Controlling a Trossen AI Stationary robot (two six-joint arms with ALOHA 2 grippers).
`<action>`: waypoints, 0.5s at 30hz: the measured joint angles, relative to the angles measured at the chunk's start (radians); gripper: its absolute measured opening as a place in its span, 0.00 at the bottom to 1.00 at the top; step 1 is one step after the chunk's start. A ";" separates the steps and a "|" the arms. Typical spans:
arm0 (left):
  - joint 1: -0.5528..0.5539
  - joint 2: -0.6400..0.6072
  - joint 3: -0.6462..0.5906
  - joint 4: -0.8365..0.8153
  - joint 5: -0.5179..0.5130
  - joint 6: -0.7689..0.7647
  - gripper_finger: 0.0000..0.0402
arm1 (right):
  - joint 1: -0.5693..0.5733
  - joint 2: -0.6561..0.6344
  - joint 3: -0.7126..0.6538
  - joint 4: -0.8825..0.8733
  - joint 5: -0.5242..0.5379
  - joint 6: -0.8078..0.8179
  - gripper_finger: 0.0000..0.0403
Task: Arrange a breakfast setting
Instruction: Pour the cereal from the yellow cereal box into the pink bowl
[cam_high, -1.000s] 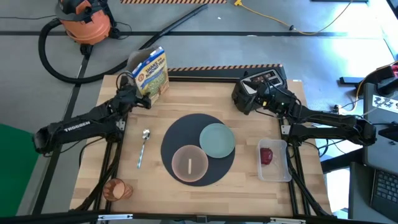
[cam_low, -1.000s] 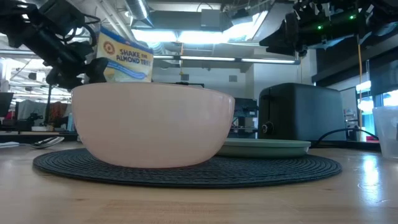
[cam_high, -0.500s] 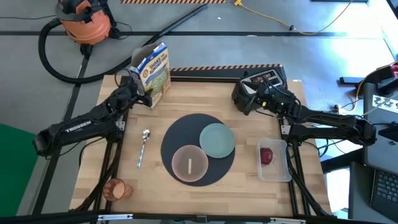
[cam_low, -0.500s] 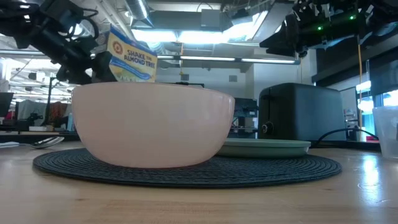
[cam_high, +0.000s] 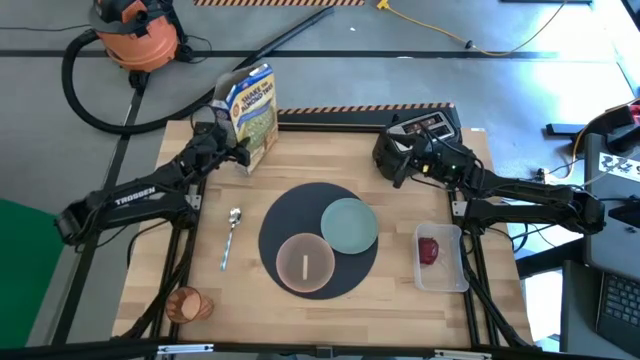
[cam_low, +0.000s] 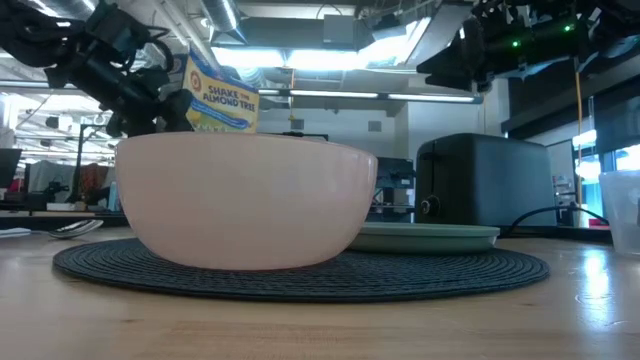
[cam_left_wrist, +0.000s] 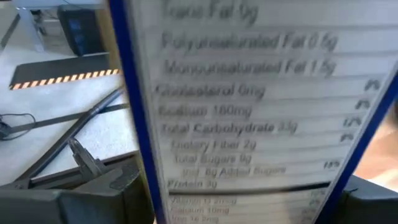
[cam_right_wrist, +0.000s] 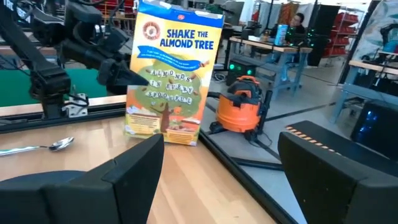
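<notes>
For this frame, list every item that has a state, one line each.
Cereal box: upright, top flap open, gripped by left tool.
Right tool: open, empty, by black toaster.
Pink bowl: upright on dark-grey round mat.
Orange translucent cup: upright.

You have the bowl (cam_high: 305, 262) and plate (cam_high: 349, 224) on the mat (cam_high: 285, 215), spoon (cam_high: 230, 237) to its left, toaster (cam_high: 420, 135) behind.

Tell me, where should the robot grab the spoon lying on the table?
Probably by its thin handle, coming straight down from above. The metal spoon lies flat on the wood left of the mat, with bare table around it, so fingers could likely straddle the handle.
</notes>
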 joint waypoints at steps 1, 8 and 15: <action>0.000 0.001 -0.001 0.003 0.007 0.003 0.66 | 0.000 0.000 0.000 0.000 -0.005 0.000 0.75; -0.041 -0.032 -0.007 0.043 0.094 0.065 0.59 | 0.000 0.001 0.000 0.041 -0.142 0.002 0.75; -0.151 -0.084 -0.007 0.084 0.405 0.211 0.58 | 0.025 0.101 0.070 0.092 -0.189 0.000 0.75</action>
